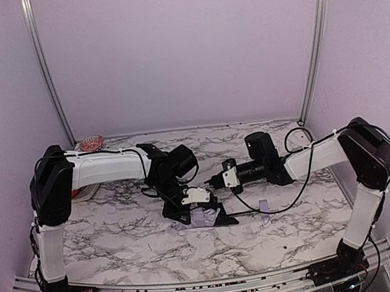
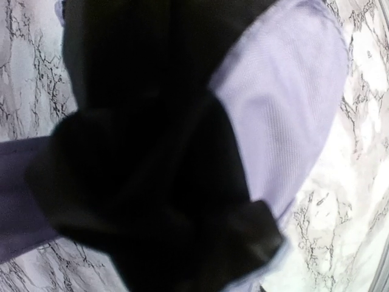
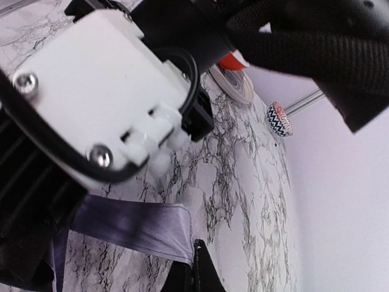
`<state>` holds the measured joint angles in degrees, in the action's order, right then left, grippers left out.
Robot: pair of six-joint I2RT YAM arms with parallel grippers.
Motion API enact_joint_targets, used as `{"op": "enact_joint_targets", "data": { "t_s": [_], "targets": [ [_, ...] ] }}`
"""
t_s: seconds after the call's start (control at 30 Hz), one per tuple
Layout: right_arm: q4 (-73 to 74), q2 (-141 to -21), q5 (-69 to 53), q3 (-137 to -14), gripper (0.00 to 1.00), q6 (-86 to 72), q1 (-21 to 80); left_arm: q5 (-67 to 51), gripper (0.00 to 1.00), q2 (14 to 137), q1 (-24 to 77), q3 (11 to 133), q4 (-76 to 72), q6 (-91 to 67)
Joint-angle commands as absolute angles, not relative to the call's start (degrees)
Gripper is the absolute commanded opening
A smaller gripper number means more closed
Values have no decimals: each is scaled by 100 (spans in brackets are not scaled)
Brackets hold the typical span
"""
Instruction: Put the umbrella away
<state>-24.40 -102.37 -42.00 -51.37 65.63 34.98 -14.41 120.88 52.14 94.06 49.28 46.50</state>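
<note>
The umbrella (image 1: 205,218) lies mid-table (image 1: 121,242), its canopy under the left gripper (image 1: 211,209) and its shaft pointing right. The left gripper is partly open and the right gripper is shut. Pin the bunched fabric firmly. Advance the right gripper (image 1: 214,181) slowly, clear of the left wrist.

The left arm (image 1: 106,169) folds inward from its upright base link, wrist bent down, so the left gripper (image 1: 206,214) points low and slightly forward. The right arm (image 1: 322,152) stretches level across, with the right gripper (image 1: 212,181) just above the left gripper, close against its white housing (image 3: 91,103). The left gripper's jaws are partly open, and the right gripper's jaws are shut.
</note>
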Motion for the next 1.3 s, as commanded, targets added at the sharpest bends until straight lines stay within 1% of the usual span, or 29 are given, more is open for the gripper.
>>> {"op": "enact_joint_targets", "data": {
  "t_s": [0.0,0.07,0.13,0.17,0.23,0.3,0.37,0.47,0.7,0.97,1.17,1.27],
  "targets": [
    [-2395,-9932,-4111,-5389,0,6635,3397,-1675,0,11412,5120,8575,4690,4766],
    [-2817,-9981,-4259,-5155,0,6354,3400,-2306,0,10967,4923,8301,3937,4417],
    [-2933,-10035,-4506,-5147,0,6066,3394,-2429,0,10714,4896,8050,3571,4405],
    [-2931,-10014,-4582,-5150,0,5994,3399,-2211,0,10725,4945,8029,3574,4392],
    [-3239,-9886,-4378,-5004,0,5801,3478,-1610,0,11107,5045,8302,4071,4346],
    [-3751,-9708,-3998,-4683,0,5822,3665,-1443,0,11531,5041,8766,4647,3987],
    [-4309,-9589,-3714,-4299,0,5746,3918,-1410,0,11825,5003,8904,4741,3785],
    [-5099,-9509,-3574,-3712,0,5315,4047,-1576,0,12146,4890,9114,4754,3491],
    [-5570,-9429,-3336,-3048,0,4653,4210,-2203,0,12283,4711,9236,4540,3145],
    [-6006,-9819,-3333,-3204,0,4632,4671,-2278,0,12724,4715,9642,4404,2657],
    [-5923,-9966,-3489,-3581,0,4616,4728,-2887,0,12759,4801,9834,4748,3304],
    [-5678,-10107,-3527,-3940,0,4810,4744,-2993,0,12815,4908,9879,4922,3571]
  ]
}}
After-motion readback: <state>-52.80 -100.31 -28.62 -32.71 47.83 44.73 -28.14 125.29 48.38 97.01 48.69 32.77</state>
